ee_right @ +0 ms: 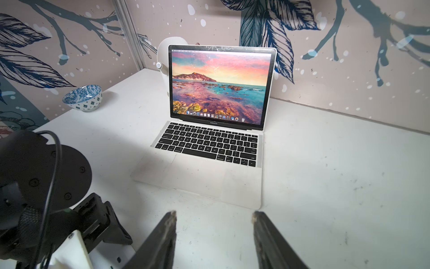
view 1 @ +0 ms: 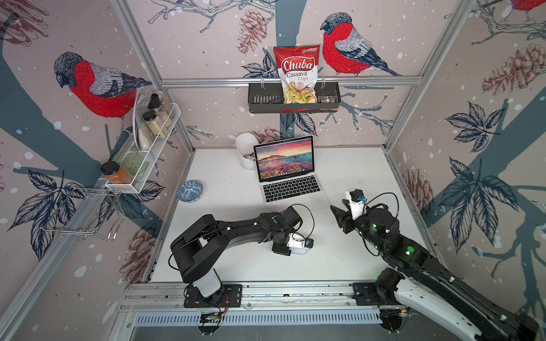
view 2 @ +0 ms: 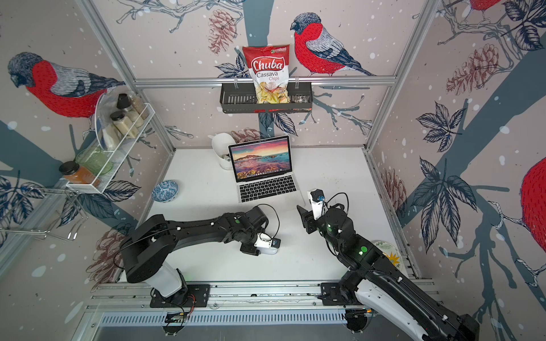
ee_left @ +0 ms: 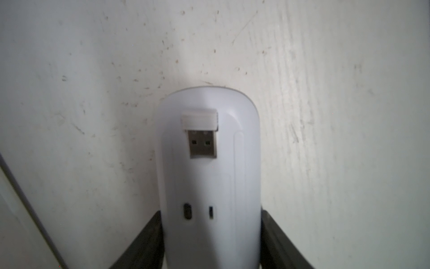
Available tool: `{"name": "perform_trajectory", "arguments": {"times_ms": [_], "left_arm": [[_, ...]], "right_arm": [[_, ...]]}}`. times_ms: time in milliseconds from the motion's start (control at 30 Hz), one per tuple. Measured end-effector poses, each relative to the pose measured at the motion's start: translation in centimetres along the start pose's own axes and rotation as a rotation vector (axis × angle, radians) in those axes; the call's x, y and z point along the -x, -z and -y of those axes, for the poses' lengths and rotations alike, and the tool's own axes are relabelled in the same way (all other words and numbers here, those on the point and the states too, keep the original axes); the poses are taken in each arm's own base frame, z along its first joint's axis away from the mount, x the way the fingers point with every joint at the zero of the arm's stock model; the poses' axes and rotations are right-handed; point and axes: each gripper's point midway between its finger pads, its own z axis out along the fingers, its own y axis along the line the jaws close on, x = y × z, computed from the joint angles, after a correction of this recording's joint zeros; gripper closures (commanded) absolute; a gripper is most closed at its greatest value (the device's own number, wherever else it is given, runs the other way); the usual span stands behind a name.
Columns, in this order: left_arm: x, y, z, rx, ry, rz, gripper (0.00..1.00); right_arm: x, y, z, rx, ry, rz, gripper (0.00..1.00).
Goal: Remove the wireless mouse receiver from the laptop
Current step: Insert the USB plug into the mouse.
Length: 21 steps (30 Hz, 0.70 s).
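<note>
Receiver (ee_left: 202, 137) lies on the upturned wireless mouse (ee_left: 209, 181), clamped in the left gripper (ee_left: 211, 213), in front of the laptop (view 1: 288, 172). At the laptop's rear-left corner a white cup (view 1: 245, 146) holds a grey-ended utensil (view 1: 253, 158); front-right, the right gripper (ee_right: 214, 216) gapes.

White table (view 1: 339, 165) (scuffed): laptop (view 1: 288, 177), blue bowl (view 1: 190, 191), white pot (view 1: 245, 147) behind laptop.
</note>
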Motion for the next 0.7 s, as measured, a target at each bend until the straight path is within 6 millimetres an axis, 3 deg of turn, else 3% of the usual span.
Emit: {"name": "perform_trajectory", "arguments": {"times_ms": [100, 167, 200, 233, 633, 667, 700], "left_arm": [[0.2, -0.2, -0.3, 0.006, 0.023, -0.002, 0.47], [0.1, -0.4, -0.4, 0.010, 0.035, -0.006, 0.48], [0.0, -0.5, -0.4, 0.011, 0.043, -0.009, 0.49], [0.1, -0.6, -0.5, 0.015, 0.050, -0.007, 0.49], [1.1, -0.9, -3.3, 0.137, 0.133, 0.036, 0.50], [1.1, -0.9, -3.4, 0.143, 0.138, 0.036, 0.50], [1.2, -0.9, -3.7, 0.151, 0.141, 0.038, 0.50]], "right_arm": [[-1.3, -0.4, 0.1, -0.004, -0.037, -0.024, 0.60], [-1.9, -0.5, 0.3, -0.011, -0.078, -0.027, 0.78], [-2.3, -0.5, 0.5, -0.015, -0.104, -0.031, 0.96], [-2.8, -0.6, 0.6, -0.019, -0.129, -0.035, 1.00], [-10.5, -2.2, -0.4, 0.074, -0.456, -0.250, 1.00], [-10.7, -2.2, -0.5, 0.088, -0.471, -0.257, 0.98], [-10.8, -2.1, -0.4, 0.095, -0.495, -0.258, 0.88]]}}
